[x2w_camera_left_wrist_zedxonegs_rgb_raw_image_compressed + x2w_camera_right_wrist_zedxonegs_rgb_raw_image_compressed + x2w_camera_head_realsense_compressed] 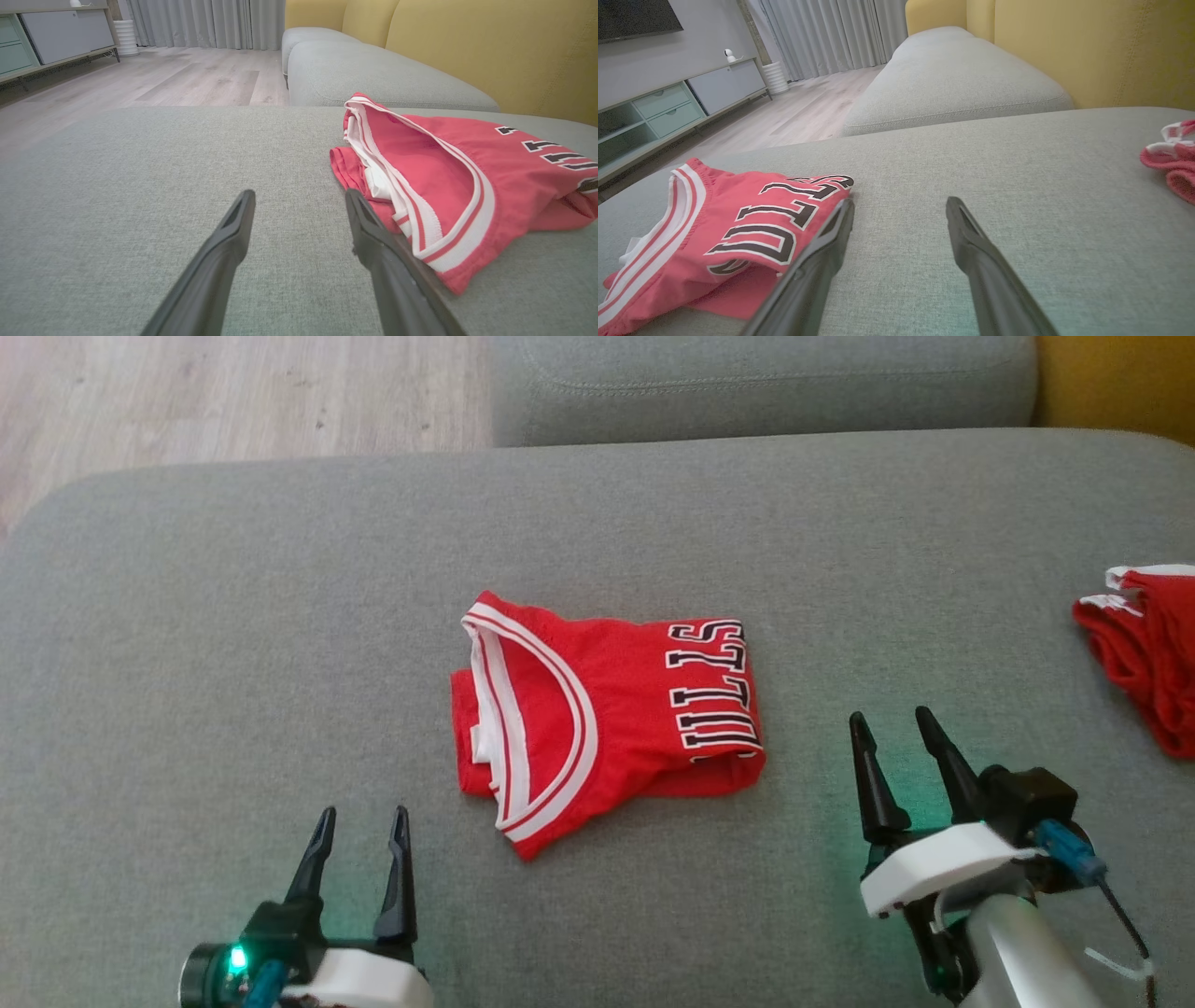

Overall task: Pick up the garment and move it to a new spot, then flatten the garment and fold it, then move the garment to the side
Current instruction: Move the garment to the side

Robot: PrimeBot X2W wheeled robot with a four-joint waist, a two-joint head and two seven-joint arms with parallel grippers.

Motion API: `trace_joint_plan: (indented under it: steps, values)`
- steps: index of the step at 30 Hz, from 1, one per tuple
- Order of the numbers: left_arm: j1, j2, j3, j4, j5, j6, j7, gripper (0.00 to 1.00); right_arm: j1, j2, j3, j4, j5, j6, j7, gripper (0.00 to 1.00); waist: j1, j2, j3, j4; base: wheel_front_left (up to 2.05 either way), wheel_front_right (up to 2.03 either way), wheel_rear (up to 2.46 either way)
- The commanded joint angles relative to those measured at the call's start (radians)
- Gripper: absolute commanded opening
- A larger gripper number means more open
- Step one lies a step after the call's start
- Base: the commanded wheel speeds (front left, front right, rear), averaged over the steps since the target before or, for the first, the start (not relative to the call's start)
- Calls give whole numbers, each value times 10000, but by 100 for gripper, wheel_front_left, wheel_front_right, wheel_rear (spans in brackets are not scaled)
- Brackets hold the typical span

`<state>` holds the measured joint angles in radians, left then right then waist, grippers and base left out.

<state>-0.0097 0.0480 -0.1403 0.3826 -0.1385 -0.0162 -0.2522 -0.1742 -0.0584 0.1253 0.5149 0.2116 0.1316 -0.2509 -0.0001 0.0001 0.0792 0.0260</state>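
Red jersey garment (pixel 607 709) lies folded in the middle of the grey sofa (pixel 233 616), between the left fingers (pixel 399 877) and the right fingers (pixel 873 784). Both pairs are spread apart and empty. Another red cloth (pixel 1144 653) lies far right.

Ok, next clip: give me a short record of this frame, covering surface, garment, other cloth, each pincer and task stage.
surface: grey sofa cushion
garment: red jersey, folded compact, mid-cushion, touched by neither pincer
other cloth: smaller red cloth at the cushion's right edge
left pincer: open, empty, left of garment
right pincer: open, empty, right of garment
task stage: fold looks done; the move to the side seems left
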Motion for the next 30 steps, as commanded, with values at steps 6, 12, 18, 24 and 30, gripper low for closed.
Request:
trace_joint_plan:
  steps: [6, 12, 18, 24, 30]
  values:
    - [-602, 22, -13, -351, 125, -50, -95, 100, -963, 80, 780, -73, 110, -9, -108, 100, 1, -1, 375, 352, 0, 0, 0]
    - [-763, 22, -438, -218, 7, -89, -95, 100, -2173, 80, 1111, 1453, -171, -9, -108, 100, 1, -1, 778, 1053, 0, 0, 0]
    - [-759, 22, -356, -111, 57, -121, -95, 100, -2544, 81, 1264, 3524, -145, -9, 487, 100, 1, -1, 967, 1512, 0, 0, 0]
    - [-680, 22, -120, -148, 152, -160, -95, 100, -2816, 81, 1952, 4230, 698, -9, 220, 0, 1, -1, 818, 804, 0, 0, 0]
    - [-652, 22, -53, -262, 179, -232, -95, 100, -2996, 81, 1804, 4222, 932, -9, -58, 0, 1, -1, 660, -674, 0, 0, 0]
